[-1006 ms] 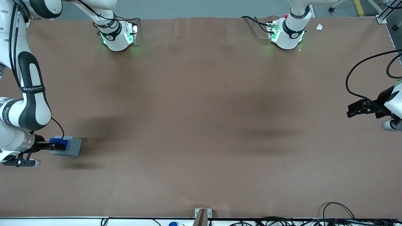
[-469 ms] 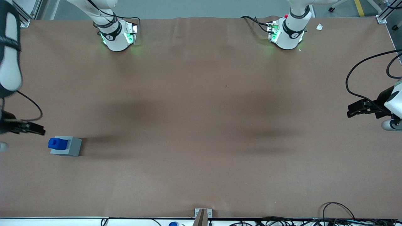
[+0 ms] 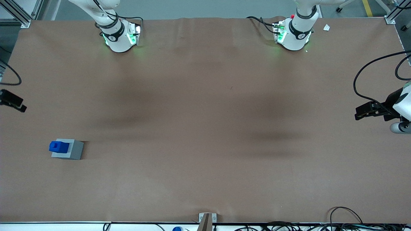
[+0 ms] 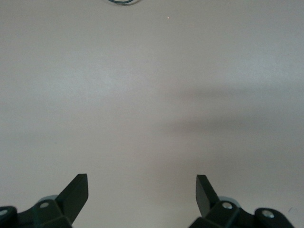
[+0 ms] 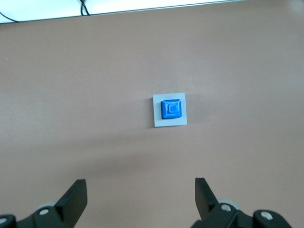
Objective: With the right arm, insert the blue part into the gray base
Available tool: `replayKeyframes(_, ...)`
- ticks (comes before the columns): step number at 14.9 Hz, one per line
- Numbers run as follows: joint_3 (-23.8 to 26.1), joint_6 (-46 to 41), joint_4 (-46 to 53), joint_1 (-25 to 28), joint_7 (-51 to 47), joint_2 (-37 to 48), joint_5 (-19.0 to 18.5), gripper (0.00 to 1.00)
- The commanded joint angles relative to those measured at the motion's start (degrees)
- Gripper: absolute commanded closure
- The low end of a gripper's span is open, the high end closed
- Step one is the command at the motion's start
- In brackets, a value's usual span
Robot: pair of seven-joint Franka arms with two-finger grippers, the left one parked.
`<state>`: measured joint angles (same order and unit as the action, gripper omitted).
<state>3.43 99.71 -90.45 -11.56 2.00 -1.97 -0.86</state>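
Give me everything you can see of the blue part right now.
The blue part is a small bright-blue block, plastic by its look, with a smaller raised stub on top. It sits upright in the top of the gray base, toward the working arm's end of the table. Only the base touches it. The pincer is open, high above it and well clear.

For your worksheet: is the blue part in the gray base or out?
In: the blue part sits centred in the gray base; open pincer well above.
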Motion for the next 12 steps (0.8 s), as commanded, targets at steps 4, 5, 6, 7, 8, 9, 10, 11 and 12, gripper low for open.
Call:
replayKeyframes(4, 0.5, 1.3, -7.8, 3.0, -4.0, 6.1, -0.1, 0.00)
replayKeyframes(5, 0.4, 1.3, -7.8, 3.8, -4.5, 6.3, -0.1, 0.00)
replayKeyframes(6, 0.4, 1.2, -7.6, 4.3, -4.7, 6.3, -0.1, 0.00)
replayKeyframes(7, 0.4, 1.0, -7.5, 4.3, -4.6, 6.2, 0.0, 0.00)
replayKeyframes(8, 0.4, 0.9, -7.2, 4.4, -4.6, 6.2, -0.1, 0.00)
replayKeyframes(9, 0.4, 0.7, -6.4, 4.5, -4.6, 6.0, -0.1, 0.00)
replayKeyframes(10, 0.4, 0.7, -5.8, 4.5, -4.7, 5.9, -0.1, 0.00)
replayKeyframes(11, 0.4, 0.7, -4.7, 4.5, -4.4, 5.7, 0.0, 0.00)
replayKeyframes(12, 0.4, 0.5, -4.3, 4.6, -4.5, 5.7, 0.0, 0.00)
